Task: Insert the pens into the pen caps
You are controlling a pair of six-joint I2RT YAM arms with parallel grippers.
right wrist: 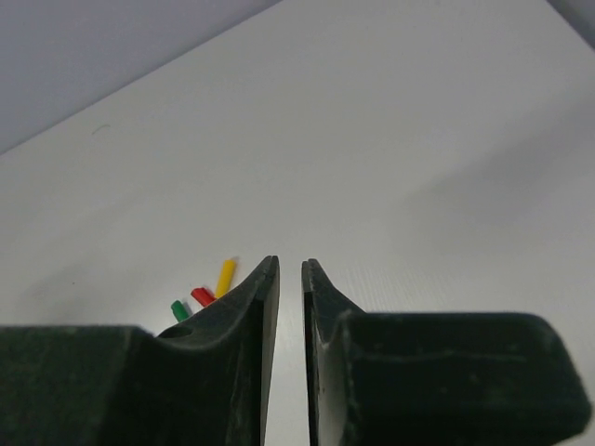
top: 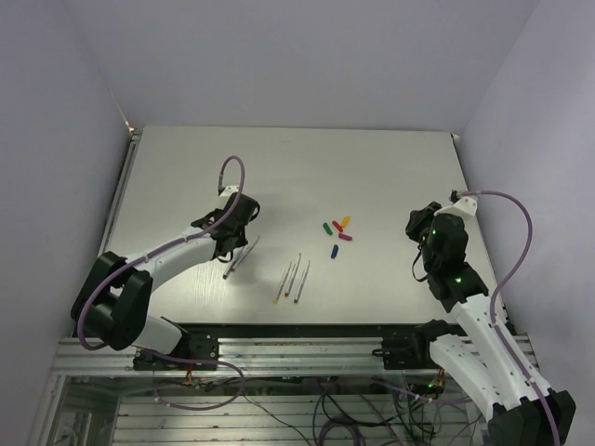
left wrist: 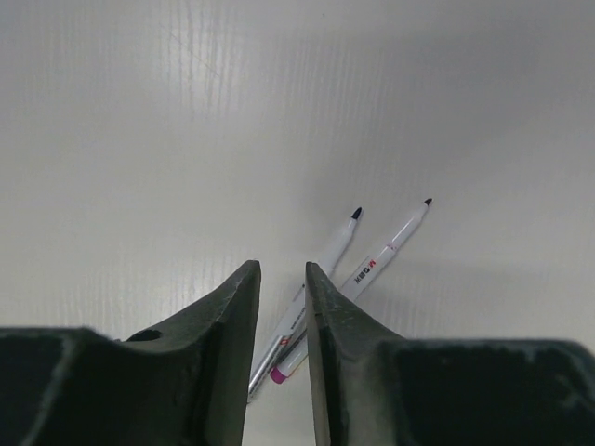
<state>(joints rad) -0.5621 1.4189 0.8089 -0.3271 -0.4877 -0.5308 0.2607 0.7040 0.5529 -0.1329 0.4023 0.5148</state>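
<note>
Two pens (top: 240, 258) lie side by side on the table under my left gripper (top: 230, 248). The left wrist view shows them just beyond and below the narrowly open, empty left gripper (left wrist: 284, 269): one pen (left wrist: 327, 256) and one with a magenta end (left wrist: 389, 245). Three more pens (top: 292, 279) lie side by side at the front centre. The green (top: 326, 226), red (top: 337, 225), yellow (top: 345, 221), magenta (top: 345, 236) and blue (top: 334, 250) caps lie in a cluster. My right gripper (top: 411, 225) is right of them, empty, its jaws almost together (right wrist: 290, 265). The green (right wrist: 179, 309), red (right wrist: 202, 296) and yellow (right wrist: 225, 276) caps show left of it.
The table (top: 390, 177) is pale, with grey walls on three sides. A metal rail (top: 297, 348) runs along its near edge by the arm bases. Purple cables (top: 521, 242) loop beside each arm.
</note>
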